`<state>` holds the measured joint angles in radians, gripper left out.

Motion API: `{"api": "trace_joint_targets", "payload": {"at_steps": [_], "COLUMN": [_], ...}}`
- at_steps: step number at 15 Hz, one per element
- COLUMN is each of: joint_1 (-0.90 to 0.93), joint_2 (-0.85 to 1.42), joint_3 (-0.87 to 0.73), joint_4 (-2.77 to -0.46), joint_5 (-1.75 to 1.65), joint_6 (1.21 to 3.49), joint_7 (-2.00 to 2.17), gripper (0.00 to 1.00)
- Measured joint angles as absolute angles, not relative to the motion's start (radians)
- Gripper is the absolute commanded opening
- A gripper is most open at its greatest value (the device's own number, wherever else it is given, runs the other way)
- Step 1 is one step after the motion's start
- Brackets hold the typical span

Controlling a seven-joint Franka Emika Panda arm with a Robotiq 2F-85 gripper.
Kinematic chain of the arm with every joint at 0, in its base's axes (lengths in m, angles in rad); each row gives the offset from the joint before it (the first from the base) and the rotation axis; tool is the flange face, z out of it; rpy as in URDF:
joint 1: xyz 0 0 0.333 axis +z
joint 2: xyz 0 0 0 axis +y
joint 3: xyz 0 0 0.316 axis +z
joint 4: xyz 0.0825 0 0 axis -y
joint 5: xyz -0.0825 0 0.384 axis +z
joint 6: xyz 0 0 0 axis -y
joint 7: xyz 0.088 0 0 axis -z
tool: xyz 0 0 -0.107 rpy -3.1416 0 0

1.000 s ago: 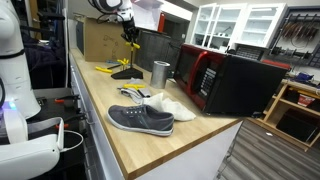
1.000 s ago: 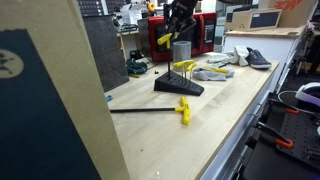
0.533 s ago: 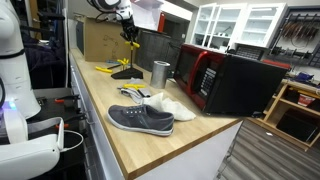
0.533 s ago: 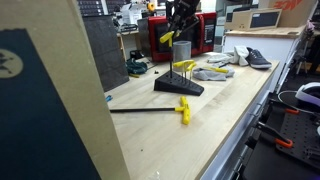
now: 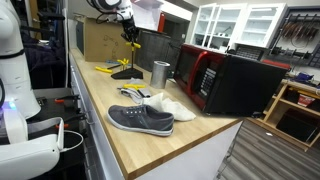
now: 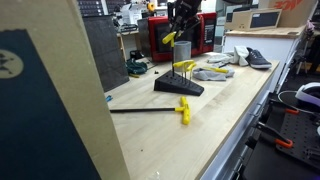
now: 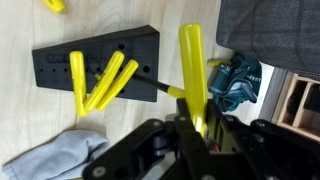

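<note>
While our gripper (image 7: 195, 128) hangs above the wooden bench (image 5: 110, 140), we see its jaws pinching a yellow-handled tool (image 7: 190, 60), the handle clamped between the fingers. Below it sits the black tool block (image 7: 55, 62), with other yellow handles (image 7: 100, 85) leaning in its slots. In an exterior view a metal cup (image 5: 160, 72) stands just beside that block, and a grey shoe (image 5: 140, 119) lies well apart.

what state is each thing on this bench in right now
gripper, shut on a yellow tool, which it holds up in the air
black block, lying flat
three yellow tools, stuck in the block, leaning
metal cup, upright
grey shoe, resting on its sole
microwave, door looks shut
loose tool, lying flat
</note>
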<state>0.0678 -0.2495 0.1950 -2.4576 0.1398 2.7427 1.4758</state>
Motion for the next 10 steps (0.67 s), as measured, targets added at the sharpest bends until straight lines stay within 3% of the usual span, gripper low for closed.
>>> {"api": "trace_joint_targets", "payload": {"at_steps": [10], "joint_1": [0.058], "joint_2": [-0.249], "joint_3": [0.194], "joint_4": [-2.461], "joint_5": [0.133], "joint_6": [2.766], "joint_7": [1.475], "gripper": [0.06]}}
